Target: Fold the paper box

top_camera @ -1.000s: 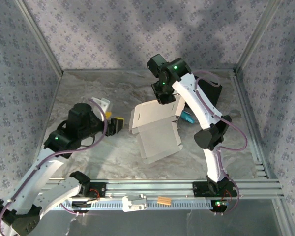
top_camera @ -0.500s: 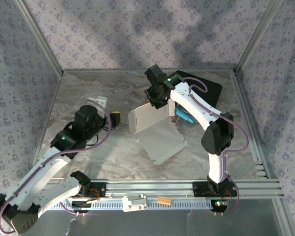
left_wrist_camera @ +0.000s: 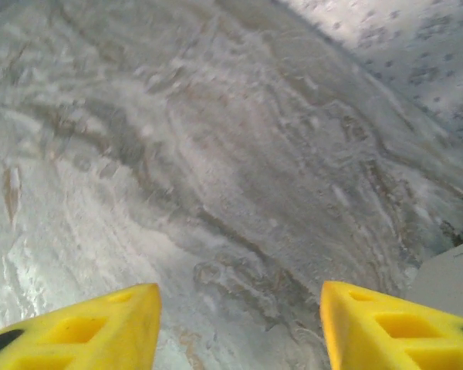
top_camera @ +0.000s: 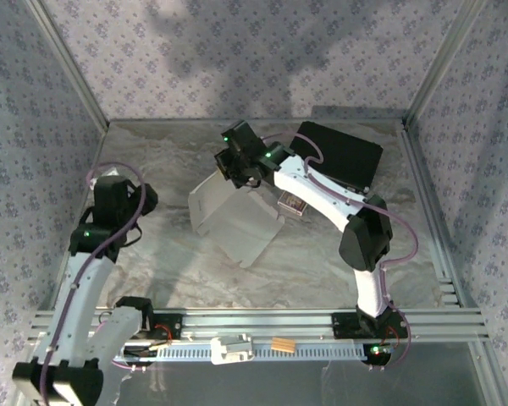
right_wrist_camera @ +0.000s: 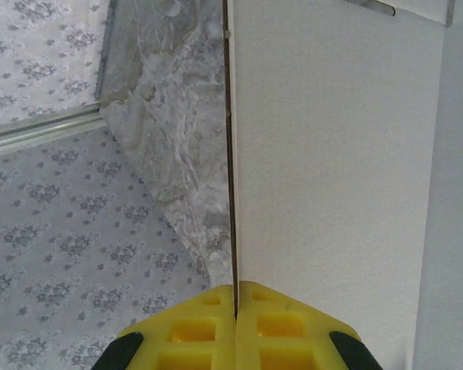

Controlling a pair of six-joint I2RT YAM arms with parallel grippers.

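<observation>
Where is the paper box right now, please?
In the top view, the paper box sits mid-table, left of the black case, its far edge pinched by the right gripper.

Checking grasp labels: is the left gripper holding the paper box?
No, the left gripper hangs open over the table, with the paper box off to its side.
</observation>
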